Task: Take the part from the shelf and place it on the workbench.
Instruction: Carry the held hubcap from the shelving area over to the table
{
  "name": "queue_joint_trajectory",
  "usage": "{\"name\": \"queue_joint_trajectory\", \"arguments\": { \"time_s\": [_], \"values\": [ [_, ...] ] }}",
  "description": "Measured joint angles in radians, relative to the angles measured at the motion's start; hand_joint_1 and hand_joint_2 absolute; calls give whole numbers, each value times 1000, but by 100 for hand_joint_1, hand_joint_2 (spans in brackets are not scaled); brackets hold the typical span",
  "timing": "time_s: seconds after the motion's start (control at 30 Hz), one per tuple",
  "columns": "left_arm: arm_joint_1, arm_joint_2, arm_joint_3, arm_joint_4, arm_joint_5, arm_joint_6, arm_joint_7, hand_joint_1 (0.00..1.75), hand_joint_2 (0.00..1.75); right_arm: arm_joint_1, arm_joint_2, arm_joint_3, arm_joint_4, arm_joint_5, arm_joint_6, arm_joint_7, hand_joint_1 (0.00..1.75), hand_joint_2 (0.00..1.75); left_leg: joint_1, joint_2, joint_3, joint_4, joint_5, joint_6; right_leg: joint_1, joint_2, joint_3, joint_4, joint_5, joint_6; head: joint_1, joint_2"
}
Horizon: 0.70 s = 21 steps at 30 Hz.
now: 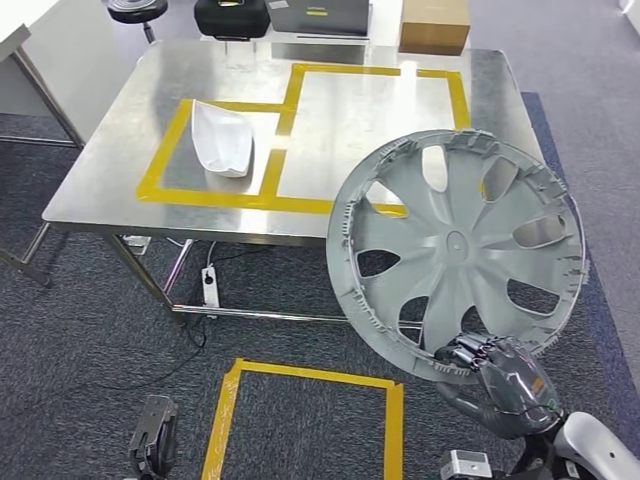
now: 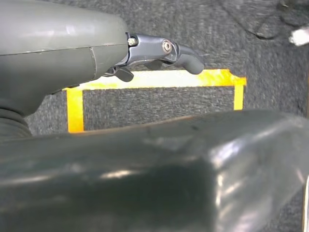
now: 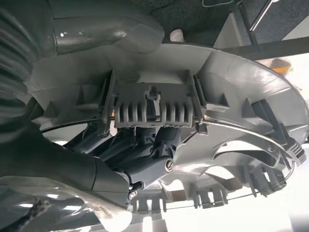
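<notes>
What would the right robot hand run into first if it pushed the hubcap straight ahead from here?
Probably the table. The right robot hand holds the hubcap by its near rim, and the far rim already overlaps the table's near edge in the head view. Whether it clears the top is unclear: depth is hard to judge.

Even, bright indoor light; head view sharp, wrist views soft up close.
Glare patches on steel workbench [image 1: 340, 110], soft shadow under it on carpet. Left wrist view: nr. parts blurred, bg tape sharper. Right wrist view: blown-out white at one corner.

Hubcap [image 1: 456, 243] before workbench [image 1: 121, 130] right edge, apparently overlapping; white part [image 1: 220, 139] on its left.
</notes>
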Motion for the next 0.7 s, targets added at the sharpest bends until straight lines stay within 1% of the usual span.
{"name": "queue_joint_trajectory", "arguments": {
  "time_s": [0.03, 0.07, 0.1, 0.13, 0.17, 0.2, 0.23, 0.27, 0.3, 0.33, 0.37, 0.4, 0.43, 0.47, 0.53, 0.57, 0.6, 0.63, 0.7],
  "values": [
    [0, 0, 0, 0, 0, 0, 0, 0, 0, 0, 0, 0, -1, 0, 0, 0, 175, 175, 1, 0, 2, -5, 3, 4, -1, 0, -1, 1, -3, 6, 1, 0],
    [0, -1, 0, 1, 0, 0, 0, 0, 0, 0, 0, -1, -2, 0, 0, 0, 175, 175, 4, 0, 6, -11, 6, 9, -1, -1, -7, 11, -13, 10, 1, 0],
    [0, -1, 0, 1, 1, 0, 0, 0, 0, 0, -1, -1, -2, 0, 0, 0, 175, 175, 6, 1, 9, -17, 9, 14, -1, -1, -21, 41, -32, 14, 2, 0],
    [-1, -1, 0, 1, 1, 0, 0, 0, 0, 0, -1, -1, -3, 0, 0, 0, 175, 175, 7, 1, 11, -19, 10, 17, -2, 0, -47, 93, -61, 17, 3, 0],
    [-1, -1, 0, 1, 1, 0, 0, 0, 0, 0, -1, -1, -3, 0, 0, 0, 175, 175, 7, 1, 11, -19, 10, 20, -2, 0, -78, 160, -92, 20, 3, 0],
    [0, -1, 0, 1, 1, 0, 0, 0, 0, 1, -1, -1, -3, 0, 0, 0, 175, 175, 6, 2, 11, -19, 10, 21, -2, 0, -110, 225, -116, 24, 3, 0],
    [0, -1, 0, 2, 1, 1, 0, 0, 0, 2, -1, -1, -3, 0, 0, 0, 175, 175, 6, 2, 11, -19, 9, 21, -2, -1, -132, 268, -124, 26, 3, 0],
    [0, -1, 0, 2, 2, 2, 0, 0, 0, 2, -1, -1, -3, 1, 0, 1, 175, 175, 6, 2, 12, -18, 9, 21, -2, -1, -137, 273, -113, 28, 3, 0],
    [1, -2, 0, 3, 3, 5, 0, 0, 0, 2, -1, -1, -3, 2, 0, 3, 175, 175, 7, 1, 13, -17, 8, 20, -3, -1, -121, 237, -84, 29, 3, 0],
    [1, -2, 0, 3, 6, 8, 0, 0, 0, 2, -1, -1, -3, 4, 0, 5, 175, 175, 8, 1, 14, -16, 6, 18, -4, -2, -91, 175, -47, 29, 3, 0],
    [1, -2, 0, 3, 8, 11, -1, 0, 0, 2, -2, -1, -3, 6, 1, 8, 175, 175, 6, 0, 14, -13, 4, 15, -4, -2, -57, 105, -20, 29, 3, 0],
    [1, -3, 0, 3, 10, 13, -3, 0, 0, 2, -2, -1, -4, 7, 1, 10, 175, 175, 4, -1, 12, -9, 1, 10, -4, -2, -28, 49, -3, 25, 3, 0],
    [2, -2, 0, 3, 11, 15, -7, 0, 0, 3, -2, -1, -5, 8, 1, 12, 175, 175, 2, -1, 10, -6, 0, 5, -3, -1, -10, 16, 3, 20, 2, 0],
    [3, -2, 1, 3, 12, 16, -11, 0, 0, 5, -2, -1, -6, 9, 1, 14, 175, 175, 0, -1, 9, -5, 0, 0, -2, 0, -3, 2, 0, 14, 1, 0],
    [2, -2, 1, 3, 12, 18, -17, 0, 0, 8, -2, -2, -9, 11, 1, 17, 175, 175, 2, -1, 7, -5, -2, -8, -2, 1, -1, -1, 1, 1, 1, 0],
    [1, -2, 1, 3, 12, 18, -18, 0, 0, 8, -2, -2, -11, 12, 1, 17, 175, 175, 3, 0, 4, 5, -10, -13, -4, 0, 1, -2, 2, -5, 0, 0],
    [0, -2, 0, 3, 12, 18, -18, 0, 0, 9, -2, -2, -12, 12, 1, 17, 175, 175, 5, 0, -6, 31, -26, -18, -6, 0, 3, -4, 2, -11, -1, 0],
    [0, -2, 0, 3, 11, 18, -19, 0, 0, 9, -3, -2, -14, 13, 1, 18, 175, 175, 6, 1, -27, 78, -52, -24, -7, -2, 6, -4, 1, -15, -3, 0],
    [0, -4, 0, 4, 10, 18, -19, 0, 0, 10, -4, -2, -14, 14, 1, 18, 175, 175, 10, 1, -89, 210, -109, -31, -6, -2, 9, -4, -3, -22, -4, 0]
  ]
}}
